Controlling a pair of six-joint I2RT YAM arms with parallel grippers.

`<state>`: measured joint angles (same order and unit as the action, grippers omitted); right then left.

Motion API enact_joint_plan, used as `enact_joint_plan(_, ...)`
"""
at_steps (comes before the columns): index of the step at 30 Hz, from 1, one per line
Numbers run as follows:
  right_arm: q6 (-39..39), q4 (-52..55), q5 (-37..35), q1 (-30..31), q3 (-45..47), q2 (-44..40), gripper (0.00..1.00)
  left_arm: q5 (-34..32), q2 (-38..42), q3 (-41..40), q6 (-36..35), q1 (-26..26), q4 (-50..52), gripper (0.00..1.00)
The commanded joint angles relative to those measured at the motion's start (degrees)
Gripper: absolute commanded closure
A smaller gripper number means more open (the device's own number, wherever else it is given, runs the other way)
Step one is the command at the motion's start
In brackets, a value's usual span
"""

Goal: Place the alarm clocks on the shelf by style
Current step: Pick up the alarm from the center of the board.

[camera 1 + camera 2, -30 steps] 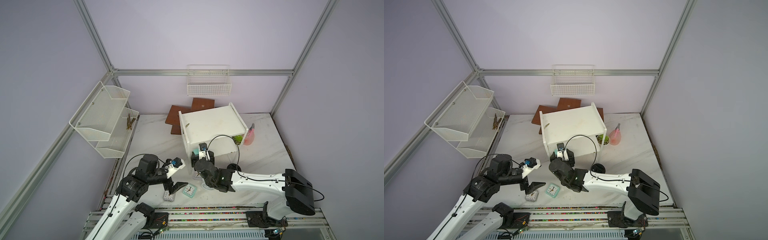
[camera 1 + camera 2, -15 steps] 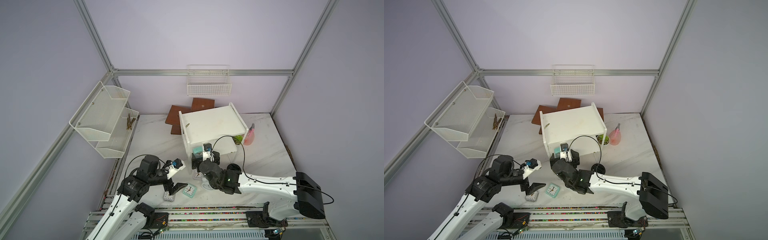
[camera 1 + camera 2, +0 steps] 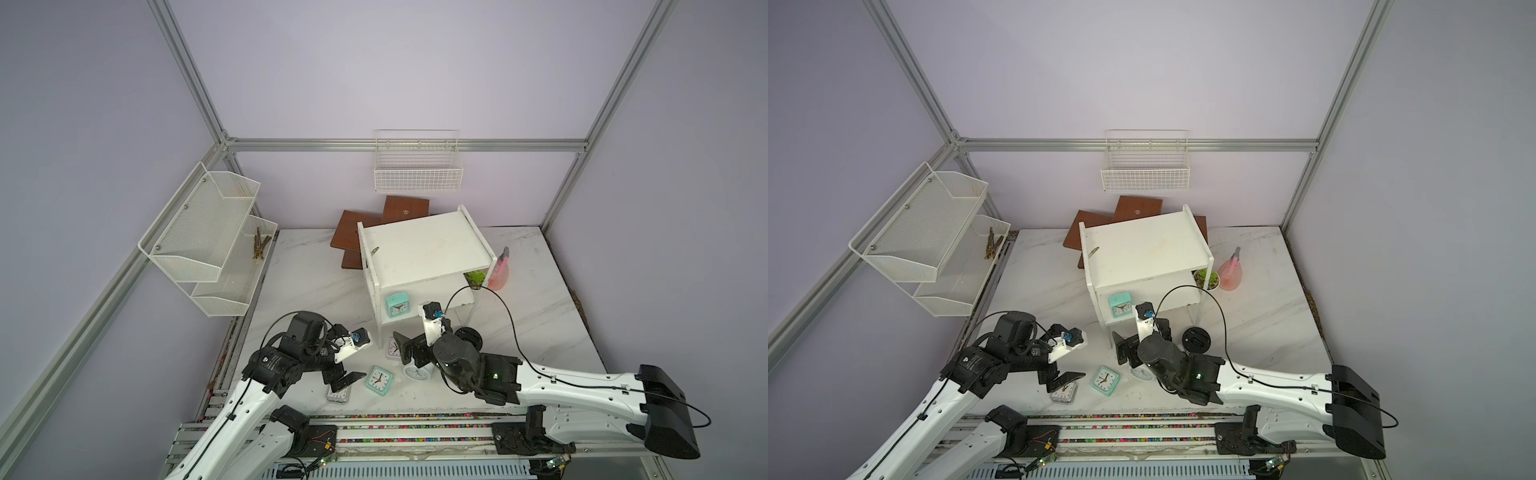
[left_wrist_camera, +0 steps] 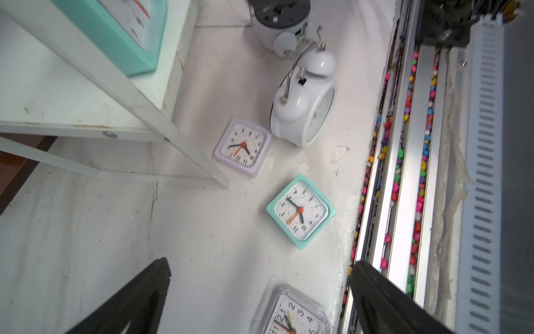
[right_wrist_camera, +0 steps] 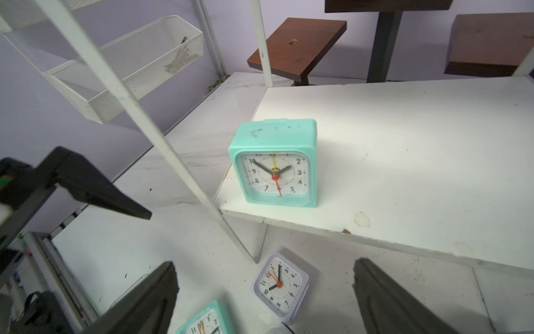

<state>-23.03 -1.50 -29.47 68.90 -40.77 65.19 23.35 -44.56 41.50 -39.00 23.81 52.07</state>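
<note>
At shelf [image 5: 404, 144] edge stands a mint clock [image 5: 274, 164].

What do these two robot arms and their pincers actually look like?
Both the left arm and right arm are smooth white shells joined by bulky black joints, each with a thin black cable looping loose. A small green light glows on the right arm's joint. The left gripper and right gripper each have two flat black wedge-shaped fingers.
</note>
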Motion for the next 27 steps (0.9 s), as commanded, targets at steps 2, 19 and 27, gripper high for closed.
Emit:
enact_joint_plan(2,1.7,-0.4,8.4,0.3,3.4,-5.0,0.02,-10.0,-3.7,0.3,-10.8,0.2,4.7,0.00)
enact_joint_plan(19,0.8,-6.2,16.2,0.7,7.2,-2.3,0.00,-13.2,-9.3,-5.6,-24.2,1.0,7.3,0.00)
enact_joint_plan(27,0.8,-7.2,16.4,0.8,7.7,-2.1,0.00,-13.0,-12.4,-6.7,-24.9,2.3,7.3,0.00)
